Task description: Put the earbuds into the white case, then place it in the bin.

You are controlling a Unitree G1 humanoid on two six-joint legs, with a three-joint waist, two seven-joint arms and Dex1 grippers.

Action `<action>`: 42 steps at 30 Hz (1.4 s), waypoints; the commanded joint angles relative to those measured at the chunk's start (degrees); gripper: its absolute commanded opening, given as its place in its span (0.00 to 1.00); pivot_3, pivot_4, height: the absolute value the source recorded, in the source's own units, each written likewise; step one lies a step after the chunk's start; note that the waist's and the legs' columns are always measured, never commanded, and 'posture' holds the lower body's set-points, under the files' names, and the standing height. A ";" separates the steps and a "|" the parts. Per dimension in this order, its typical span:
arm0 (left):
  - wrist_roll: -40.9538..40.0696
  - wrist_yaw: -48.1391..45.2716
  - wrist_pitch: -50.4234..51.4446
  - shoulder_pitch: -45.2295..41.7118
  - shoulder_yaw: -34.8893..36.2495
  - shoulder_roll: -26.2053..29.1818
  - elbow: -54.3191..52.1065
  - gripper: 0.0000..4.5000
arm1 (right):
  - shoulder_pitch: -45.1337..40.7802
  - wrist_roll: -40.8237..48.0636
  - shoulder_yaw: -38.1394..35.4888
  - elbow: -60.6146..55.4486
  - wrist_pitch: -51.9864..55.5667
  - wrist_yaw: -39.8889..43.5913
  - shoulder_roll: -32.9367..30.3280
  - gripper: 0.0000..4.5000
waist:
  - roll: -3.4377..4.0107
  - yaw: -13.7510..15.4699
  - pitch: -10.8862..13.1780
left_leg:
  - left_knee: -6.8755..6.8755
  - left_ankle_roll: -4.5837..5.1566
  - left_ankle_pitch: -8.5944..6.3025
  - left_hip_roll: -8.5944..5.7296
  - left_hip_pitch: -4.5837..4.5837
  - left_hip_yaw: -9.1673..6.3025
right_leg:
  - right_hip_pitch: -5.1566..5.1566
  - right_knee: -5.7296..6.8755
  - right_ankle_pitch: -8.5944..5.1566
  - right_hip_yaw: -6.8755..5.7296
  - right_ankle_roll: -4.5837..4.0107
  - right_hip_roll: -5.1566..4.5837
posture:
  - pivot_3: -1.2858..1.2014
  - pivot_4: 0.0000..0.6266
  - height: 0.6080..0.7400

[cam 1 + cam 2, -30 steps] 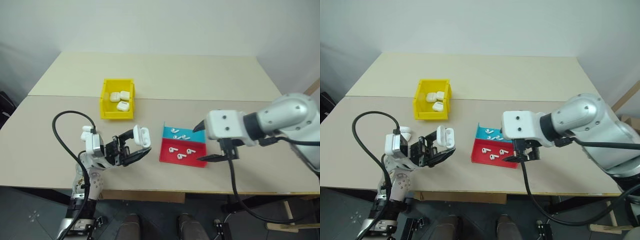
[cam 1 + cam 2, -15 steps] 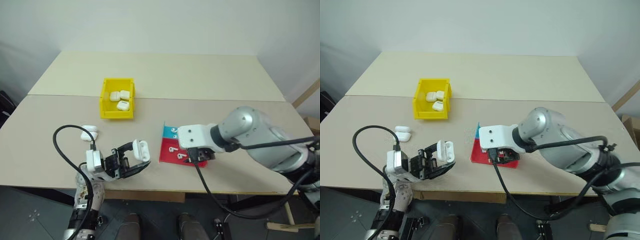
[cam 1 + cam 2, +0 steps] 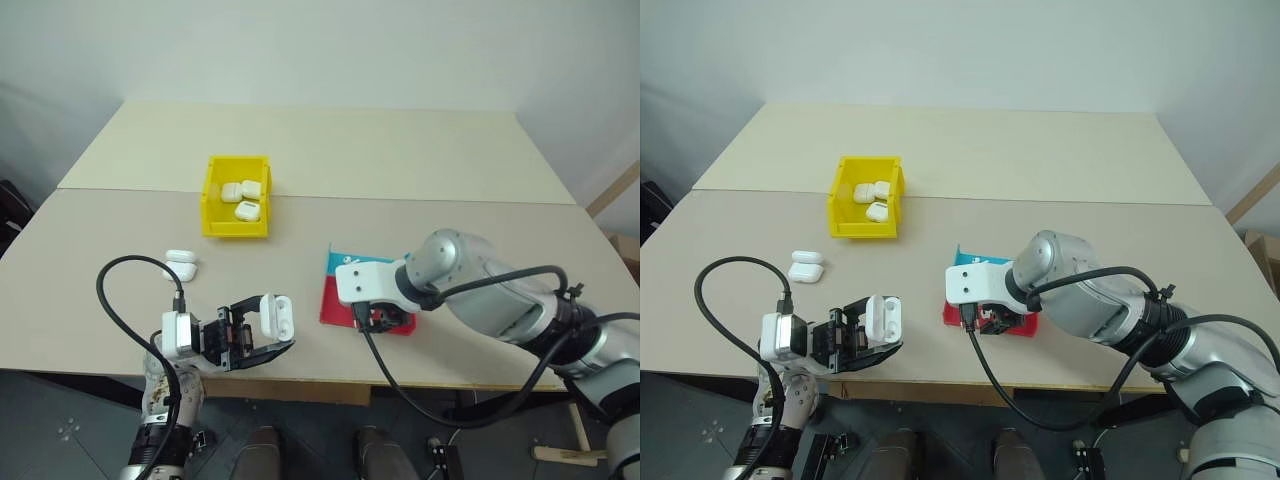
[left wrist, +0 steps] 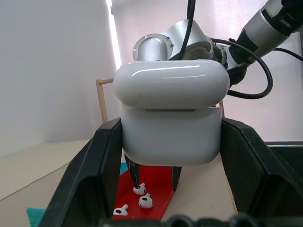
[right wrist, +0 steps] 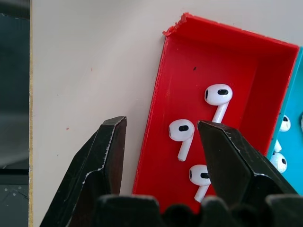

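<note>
Right end effector point(image 5: 161, 156), fingers spread, straddles a tiny glossy white earbud point(image 5: 181, 132) to pick it; left end effector point(image 4: 170, 156) pinches the glossy white case point(image 4: 171, 118), ready for loading.

Beige table point(image 3: 400, 160): yellow bin point(image 3: 212, 205), tray point(image 3: 336, 262), loose case point(image 3: 181, 264).

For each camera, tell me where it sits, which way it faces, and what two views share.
Head stereo pair: on the head, facing forward and down at the table, the bin; both arms show.
Left wrist: looks along the left pincer, shut on the white case.
Right wrist: looks down between the open right pincer fingers at the earbuds.
Shared: both wrist views show the red tray.
</note>
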 commanded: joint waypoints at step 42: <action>0.33 2.88 -0.56 3.90 0.48 1.19 -6.66 0.61 | 1.25 -7.65 0.50 7.36 -6.76 1.37 3.55 0.44 | 0.00 -1.18 0.00 | 0.00 0.01 -0.01 0.01 0.00 -0.01 | -0.03 0.06 0.00 0.00 0.00 0.01 | 0.52 0.24 1.00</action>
